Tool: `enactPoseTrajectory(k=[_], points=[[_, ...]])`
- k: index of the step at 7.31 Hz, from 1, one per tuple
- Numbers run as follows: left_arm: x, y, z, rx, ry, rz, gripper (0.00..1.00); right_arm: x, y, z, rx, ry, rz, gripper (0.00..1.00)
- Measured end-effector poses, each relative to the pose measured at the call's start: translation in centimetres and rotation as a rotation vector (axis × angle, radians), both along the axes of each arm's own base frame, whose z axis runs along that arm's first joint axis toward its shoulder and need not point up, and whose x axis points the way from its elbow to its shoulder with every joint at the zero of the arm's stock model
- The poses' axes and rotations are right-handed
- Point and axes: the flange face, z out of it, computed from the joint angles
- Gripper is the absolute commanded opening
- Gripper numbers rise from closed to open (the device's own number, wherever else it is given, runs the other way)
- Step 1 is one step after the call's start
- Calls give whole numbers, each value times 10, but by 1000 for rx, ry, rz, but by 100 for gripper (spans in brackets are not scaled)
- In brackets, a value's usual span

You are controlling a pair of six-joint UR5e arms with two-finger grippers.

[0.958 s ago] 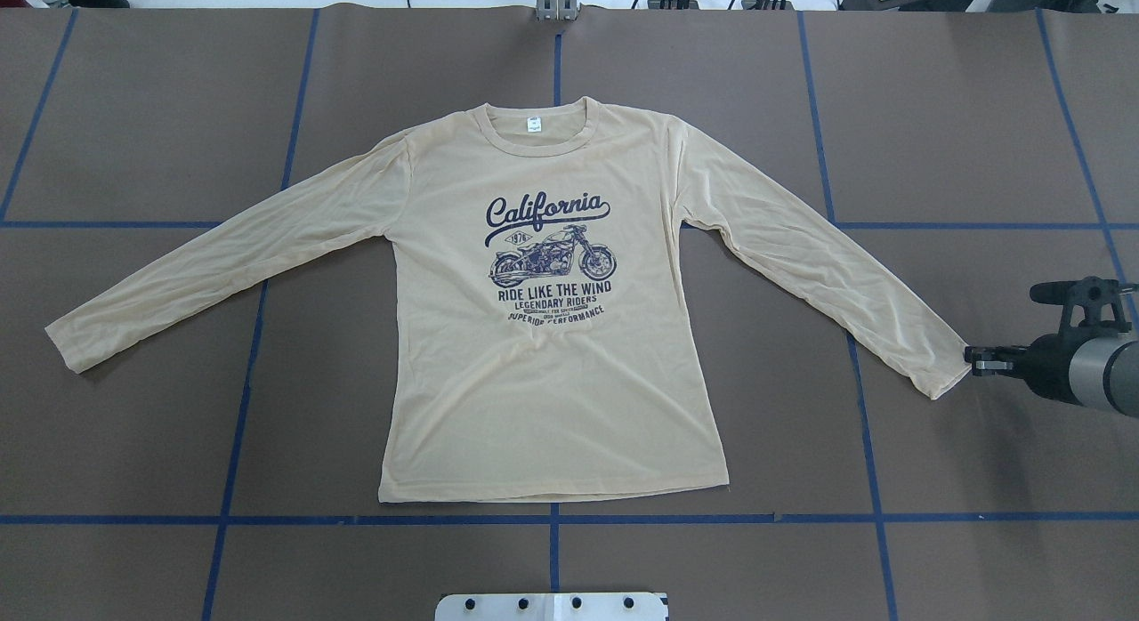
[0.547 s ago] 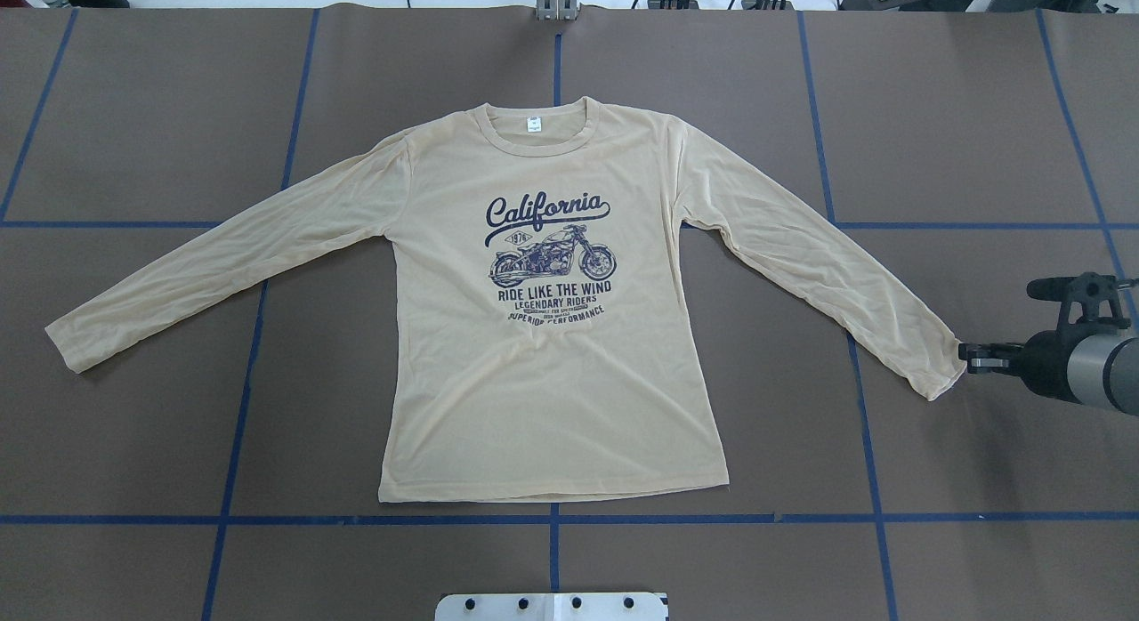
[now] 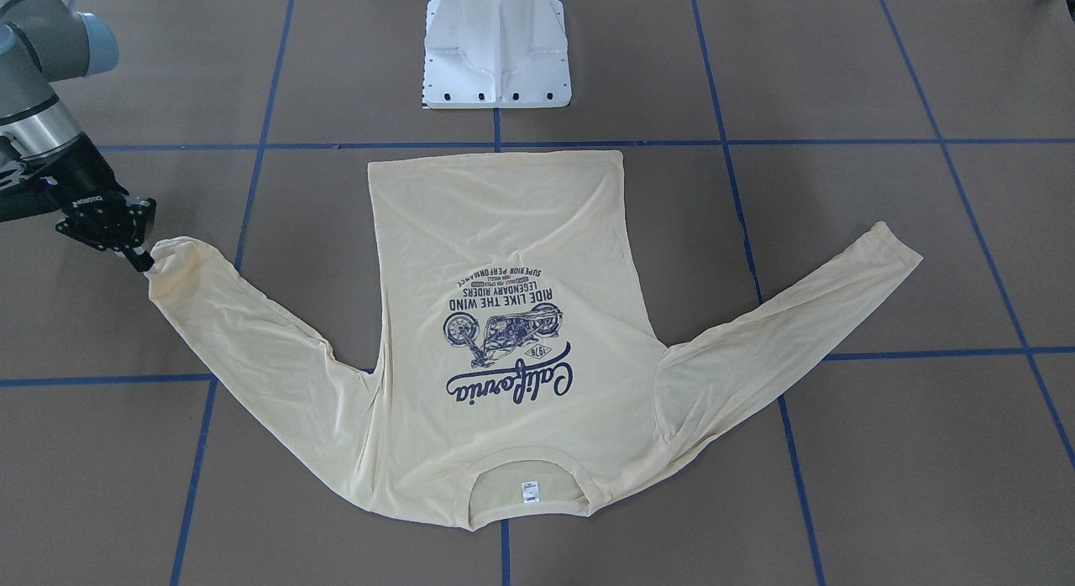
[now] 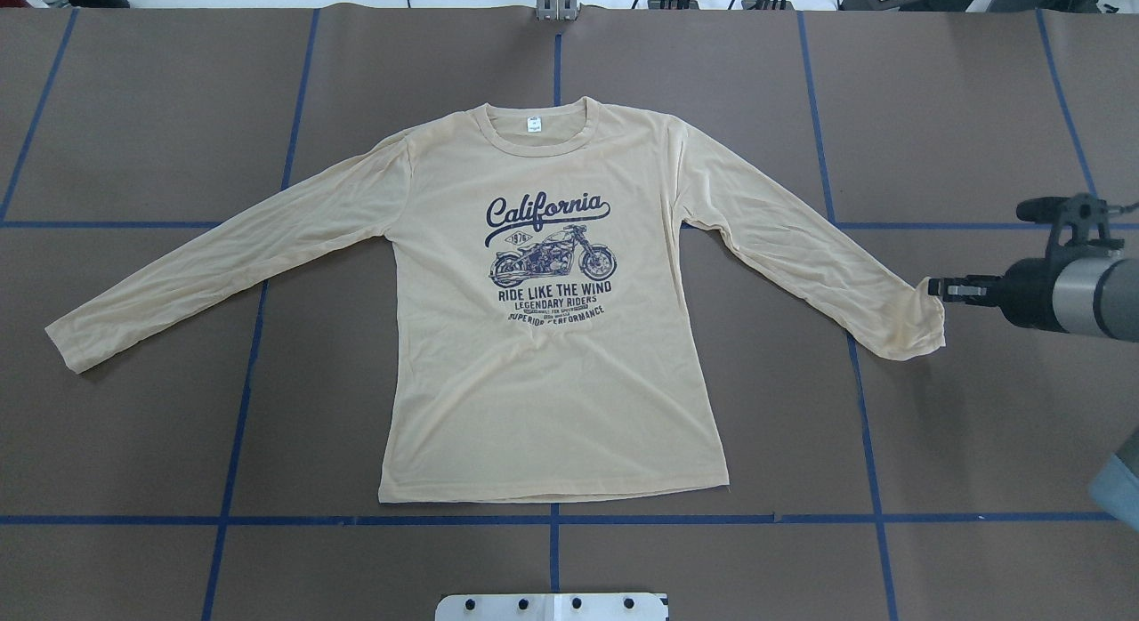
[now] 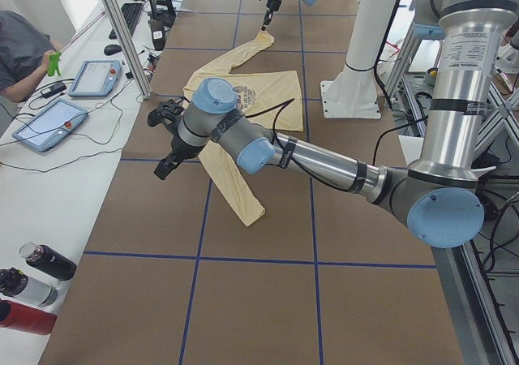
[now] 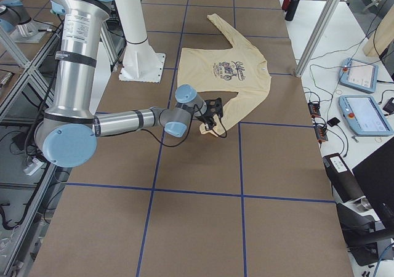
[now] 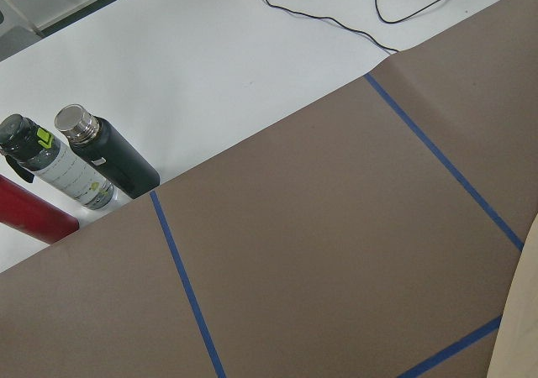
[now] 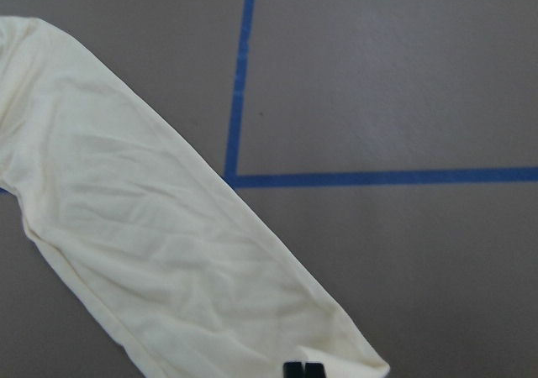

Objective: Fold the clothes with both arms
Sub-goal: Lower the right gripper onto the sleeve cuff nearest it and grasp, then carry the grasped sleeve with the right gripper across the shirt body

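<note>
The clothes are one cream-yellow long-sleeved shirt (image 4: 552, 381) with a navy "California" motorcycle print, lying flat and face up with both sleeves spread. My right gripper (image 4: 934, 289) is shut on the cuff (image 4: 921, 323) of the sleeve on the overhead view's right, and that cuff is raised and curled. The same grip shows in the front-facing view (image 3: 143, 260) and, at the bottom edge, in the right wrist view (image 8: 303, 368). My left gripper (image 5: 166, 169) hovers beside the other sleeve (image 5: 231, 191) and shows only in the exterior left view, so I cannot tell its state.
Blue tape lines (image 4: 552, 519) cross the brown table cover. The white pedestal base (image 3: 497, 49) stands by the shirt's hem. Bottles (image 7: 76, 168) lie past the table's left end, and tablets (image 5: 50, 126) and a seated person (image 5: 20, 53) are at the side bench.
My right gripper has moved toward the far side and inward with the cuff. The sleeve end has left its flat spot and now curls up. The rest of the shirt has not moved.
</note>
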Motion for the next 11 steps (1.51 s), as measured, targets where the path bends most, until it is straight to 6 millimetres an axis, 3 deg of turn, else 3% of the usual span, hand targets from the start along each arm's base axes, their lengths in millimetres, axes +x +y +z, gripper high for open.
enactPoseTrajectory(k=[2, 4, 5, 7, 9, 11], points=[[0, 0, 0, -2, 1, 0, 100, -31, -52, -68, 1, -1, 32, 0], [0, 0, 1, -5, 1, 0, 100, -75, -101, -170, -21, 19, 55, 0], [0, 0, 1, -6, 2, -1, 100, -96, -114, -218, -32, 24, 62, 0], [0, 0, 2, -8, 2, -2, 100, -142, -136, -290, -4, 17, 78, 0], [-1, -1, 3, -11, 2, -4, 100, -212, -159, -361, 19, 10, 107, 0], [-1, -1, 5, -15, 3, -5, 100, -287, -164, -422, 39, -2, 109, 0]])
